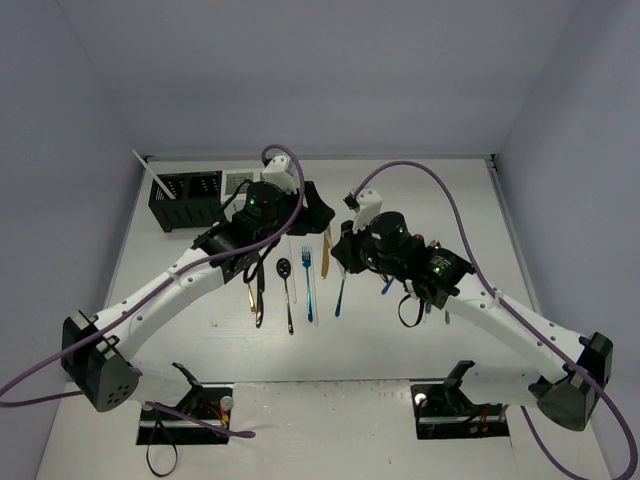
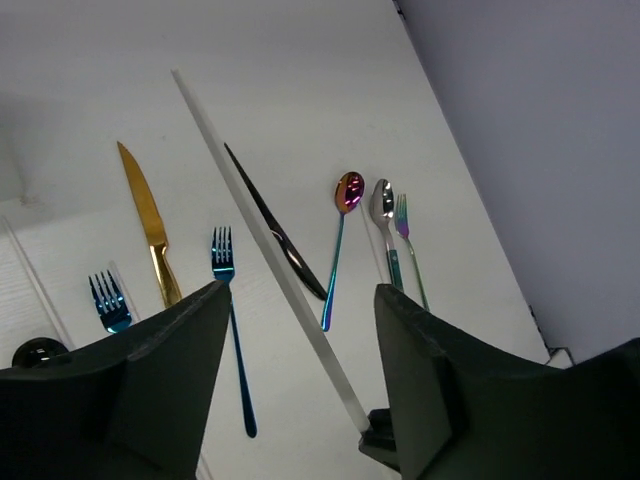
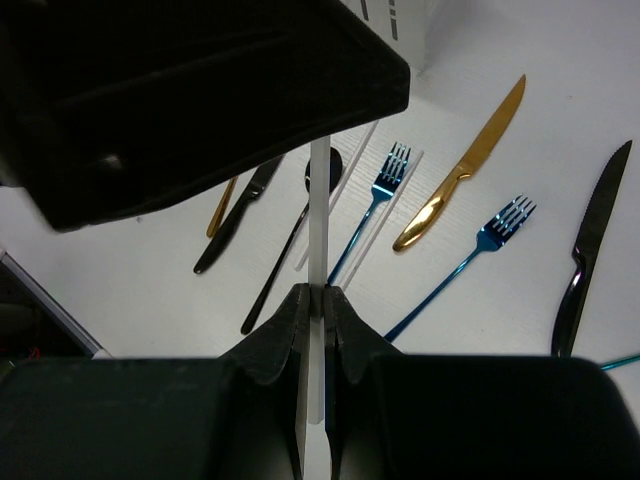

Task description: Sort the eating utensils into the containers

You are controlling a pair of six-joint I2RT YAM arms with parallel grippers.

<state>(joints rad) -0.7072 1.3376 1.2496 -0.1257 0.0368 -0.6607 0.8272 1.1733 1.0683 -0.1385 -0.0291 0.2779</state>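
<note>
The right fingers [image 3: 283,335] pinch a pale chopstick [image 3: 320,215] above the worktop [image 1: 485,215]; it runs between the left fingers [image 2: 165,365], spread wide. Gold knife [image 2: 150,225] and blue forks [image 2: 228,300] lie beneath; the left arm [image 1: 180,275] half-hides the white caddy [image 1: 237,183] beside the black caddy [image 1: 185,200].

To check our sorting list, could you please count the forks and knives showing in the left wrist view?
Blue forks: 2
Purple fork: 1
Gold knife: 1
Black knife: 1
Total: 5
</note>
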